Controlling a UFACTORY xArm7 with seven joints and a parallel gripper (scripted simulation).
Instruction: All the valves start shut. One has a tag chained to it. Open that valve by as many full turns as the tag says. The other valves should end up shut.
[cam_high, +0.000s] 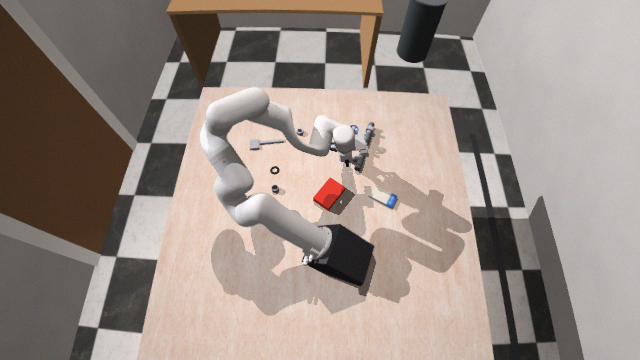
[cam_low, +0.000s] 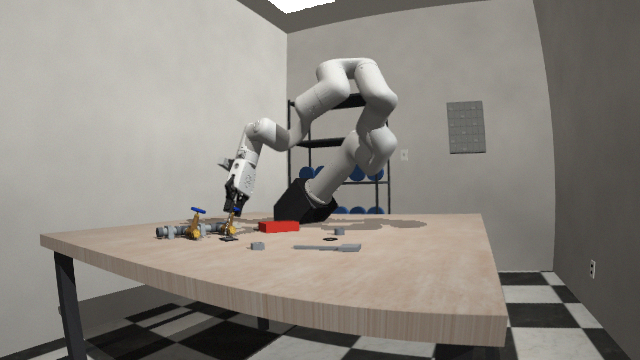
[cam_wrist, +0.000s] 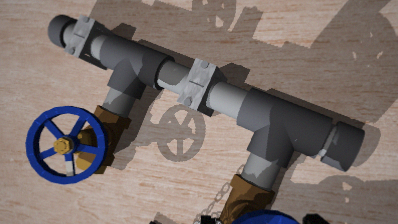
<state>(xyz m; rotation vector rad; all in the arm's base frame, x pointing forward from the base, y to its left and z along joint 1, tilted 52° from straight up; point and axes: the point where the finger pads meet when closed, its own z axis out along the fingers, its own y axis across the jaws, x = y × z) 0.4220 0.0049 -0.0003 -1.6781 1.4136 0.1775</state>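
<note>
A grey pipe (cam_wrist: 225, 97) (cam_high: 368, 131) (cam_low: 170, 231) lies on the table and carries two brass valves with blue handwheels. The untagged valve's handwheel (cam_wrist: 65, 145) (cam_low: 198, 210) (cam_high: 354, 129) stands free. The tagged valve (cam_wrist: 247, 197) (cam_low: 230, 227) has a chain (cam_wrist: 219, 196) running off it; its black tag (cam_low: 228, 239) lies on the table beside it. My gripper (cam_low: 235, 209) (cam_high: 347, 161) points down over this valve and is shut on its blue handwheel (cam_wrist: 260, 218), which shows only as a sliver at the bottom edge of the wrist view. The tag's number is out of view.
A red block (cam_high: 329, 193) (cam_low: 278, 226) and a white and blue box (cam_high: 384, 198) lie near the valves. A grey tool (cam_high: 265, 143) (cam_low: 327, 247), a black ring (cam_high: 274, 170) and small grey nuts (cam_high: 275, 189) (cam_high: 299, 132) lie to the left. The black robot base (cam_high: 345, 252) stands nearer.
</note>
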